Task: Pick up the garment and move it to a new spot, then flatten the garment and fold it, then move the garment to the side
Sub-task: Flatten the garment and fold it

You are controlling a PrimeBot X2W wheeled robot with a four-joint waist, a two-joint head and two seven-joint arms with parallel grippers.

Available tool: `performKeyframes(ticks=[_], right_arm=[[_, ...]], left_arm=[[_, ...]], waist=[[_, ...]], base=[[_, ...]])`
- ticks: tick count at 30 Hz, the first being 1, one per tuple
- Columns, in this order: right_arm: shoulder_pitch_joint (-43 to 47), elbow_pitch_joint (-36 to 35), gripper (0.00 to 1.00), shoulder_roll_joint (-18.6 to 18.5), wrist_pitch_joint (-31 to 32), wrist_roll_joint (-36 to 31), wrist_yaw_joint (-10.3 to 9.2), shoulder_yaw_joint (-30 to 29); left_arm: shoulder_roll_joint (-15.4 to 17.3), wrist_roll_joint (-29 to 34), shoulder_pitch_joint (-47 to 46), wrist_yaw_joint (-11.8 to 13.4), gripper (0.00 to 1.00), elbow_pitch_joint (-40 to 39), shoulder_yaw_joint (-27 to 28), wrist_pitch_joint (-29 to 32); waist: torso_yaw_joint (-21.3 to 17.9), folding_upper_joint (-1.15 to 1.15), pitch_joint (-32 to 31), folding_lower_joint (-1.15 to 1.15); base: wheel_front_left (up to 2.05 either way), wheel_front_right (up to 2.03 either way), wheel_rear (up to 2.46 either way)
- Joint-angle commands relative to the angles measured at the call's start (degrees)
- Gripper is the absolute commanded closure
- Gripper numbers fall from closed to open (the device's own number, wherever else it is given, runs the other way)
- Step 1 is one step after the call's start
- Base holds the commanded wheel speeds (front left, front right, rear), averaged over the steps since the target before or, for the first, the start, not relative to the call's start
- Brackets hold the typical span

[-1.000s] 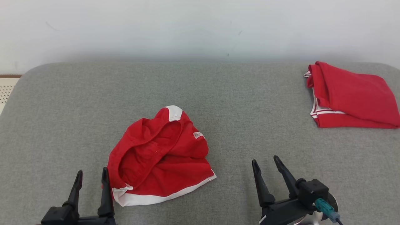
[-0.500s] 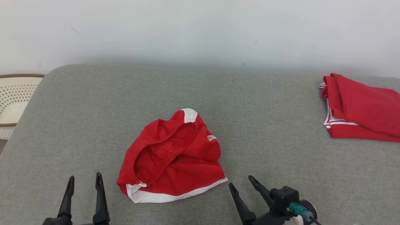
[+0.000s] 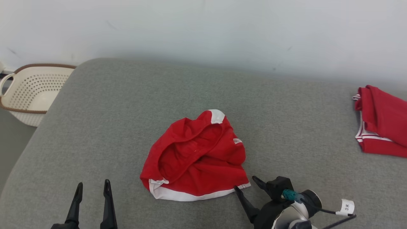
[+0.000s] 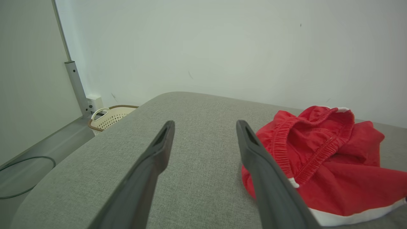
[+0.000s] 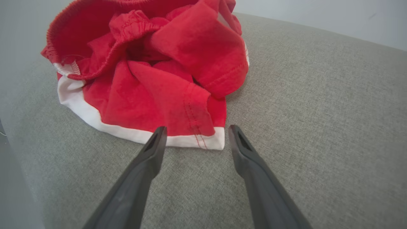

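The crumpled red shorts (image 3: 197,159), white-hemmed, lie near the middle of the front edge of the grey padded top (image 3: 127,111). The head camera has swung left since a second ago, so the shorts themselves have not shifted. The right gripper (image 3: 245,182) has come in from well to the right and now has its fingers spread, tips just beside the shorts' white hem corner, holding nothing. The left gripper (image 3: 93,183) is also spread and empty, near the front left of the shorts.

The left wrist view shows the gathered elastic waistband (image 4: 318,149). The right wrist view shows the hem's stitching.

A small white label (image 3: 237,141) on the shorts is unreadable. A tag (image 3: 346,206) on the right wrist cable bears a "3".

A folded red garment (image 3: 384,124) lies at the right edge, and a perforated basket (image 3: 31,92) stands beyond the left edge.
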Motion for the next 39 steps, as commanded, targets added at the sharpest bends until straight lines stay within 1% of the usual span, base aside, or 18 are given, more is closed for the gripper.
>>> performKeyframes(ticks=[1,3,6,7,8,9,10,15,20,21,30,35,39], right_arm=[[-1.3,1.5,0.0,-0.1,-0.4,0.7,0.01,0.4],[-3.7,5.6,0.0,0.5,-0.7,1.4,0.01,1.5],[-5.6,9.2,0.0,1.1,-0.6,2.7,0.01,3.5],[-6.2,10.2,0.29,1.1,-0.8,3.1,0.01,4.0],[-6.8,11.0,0.71,1.3,-1.3,3.6,0.01,4.5],[-7.2,11.6,0.89,1.3,-2.0,4.0,0.01,4.7],[-7.5,12.3,1.0,1.4,-2.6,4.5,0.01,4.9],[-9.4,14.0,1.0,0.6,-5.0,6.2,0.01,4.2],[-9.8,11.6,1.0,-1.3,-6.2,7.7,0.01,0.6],[-9.8,11.6,1.0,-1.3,-6.2,7.7,0.01,0.6],[-3.5,0.8,1.0,-5.8,-6.4,5.3,0.01,-8.8],[2.0,-6.1,1.0,-6.1,-3.5,2.9,0.01,-13.6],[5.4,-10.2,1.0,-5.7,-0.8,0.8,0.01,-17.2]], left_arm=[[-0.2,0.3,-0.2,-0.3,0.0,0.1,0.0,-0.2],[-0.4,0.5,-0.4,-0.7,0.0,0.2,0.0,-0.2],[-0.7,0.8,-0.5,-0.8,0.0,0.4,-0.1,-0.2],[-0.7,0.9,-0.6,-0.9,0.0,0.4,-0.1,-0.2],[-0.8,1.0,-0.5,-0.9,0.0,0.4,-0.1,-0.2],[-0.9,1.0,-0.3,-0.8,0.0,0.3,-0.1,-0.2],[-0.9,1.0,-0.1,-0.8,0.0,0.3,0.0,-0.2],[-1.2,0.8,0.4,-0.6,0.0,0.3,0.5,-0.2],[-1.4,0.5,0.2,-1.1,0.0,0.6,0.7,-0.2],[-1.4,0.5,0.2,-1.1,0.0,0.6,0.7,-0.2],[-1.8,0.0,0.9,-0.8,0.0,0.6,0.9,-0.2],[-1.9,-0.1,0.6,-1.3,0.0,0.9,1.2,-0.2],[-2.0,-0.1,0.0,-1.5,0.0,1.1,1.0,-0.2]], waist=[[1.5,0.0,0.4,0.0],[2.6,0.0,0.8,0.0],[3.7,0.0,1.2,0.0],[3.9,0.0,1.2,0.0],[4.0,0.0,1.2,0.0],[4.1,0.0,1.2,0.0],[4.1,0.0,1.2,0.0],[2.7,0.0,1.1,0.0],[0.3,0.0,0.9,0.0],[0.3,0.0,0.9,0.0],[-3.3,0.0,0.9,0.0],[-4.2,0.0,0.9,0.0],[-4.2,0.0,1.2,0.0]], base=[[0.0,0.0,0.0],[0.0,0.0,0.0],[0.0,0.0,0.0],[0.0,0.0,0.0],[0.0,0.0,0.0],[0.0,0.0,0.0],[0.0,0.0,0.0],[0.0,0.0,0.0],[0.0,0.0,0.0],[0.0,0.0,0.0],[0.0,0.0,0.0],[0.0,0.0,0.0],[0.0,0.0,0.0]])
